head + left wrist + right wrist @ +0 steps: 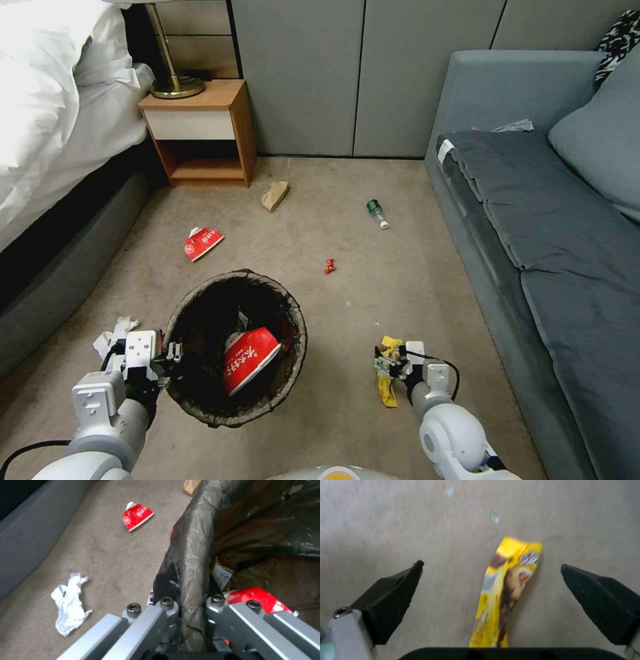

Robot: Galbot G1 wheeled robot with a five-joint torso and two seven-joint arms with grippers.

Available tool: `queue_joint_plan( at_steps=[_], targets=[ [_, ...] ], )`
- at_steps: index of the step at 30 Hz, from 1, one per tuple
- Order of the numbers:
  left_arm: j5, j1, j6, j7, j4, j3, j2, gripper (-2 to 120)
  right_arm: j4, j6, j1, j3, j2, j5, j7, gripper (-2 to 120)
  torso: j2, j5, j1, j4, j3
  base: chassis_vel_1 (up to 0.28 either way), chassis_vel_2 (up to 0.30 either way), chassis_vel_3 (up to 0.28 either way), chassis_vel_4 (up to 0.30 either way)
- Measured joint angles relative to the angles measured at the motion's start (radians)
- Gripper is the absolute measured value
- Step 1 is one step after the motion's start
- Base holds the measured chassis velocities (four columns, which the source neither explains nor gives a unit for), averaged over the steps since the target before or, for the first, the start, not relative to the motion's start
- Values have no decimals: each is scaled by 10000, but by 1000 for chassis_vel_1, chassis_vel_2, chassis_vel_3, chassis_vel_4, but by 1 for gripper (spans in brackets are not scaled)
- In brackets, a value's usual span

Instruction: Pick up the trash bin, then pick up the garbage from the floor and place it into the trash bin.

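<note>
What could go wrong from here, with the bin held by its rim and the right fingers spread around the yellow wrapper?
1. The left gripper pinches only the trash bin at its bag-covered rim; the slick liner could slip, or the bin tilt.
2. The yellow wrapper lies flat on the carpet between the open right gripper fingers; they might close above it, or merely crumple it.

We see a wooden nightstand [200, 133] against the grey panelled wall [300, 73], bearing a brass lamp base [175, 85]. A bed with white bedding [47, 100] stands beside it. A grey sofa [533, 220] faces the bed across beige carpet [400, 280].
</note>
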Motion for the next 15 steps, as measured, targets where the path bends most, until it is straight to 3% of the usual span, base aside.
queue_joint_plan(
  at_steps=[15],
  targets=[
    [-183,206,68,-114,0,-184,-57,1,-2332,474,1011,-654,250,1,204,100,0,1,0,0,0,0,0,0,0]
  ],
)
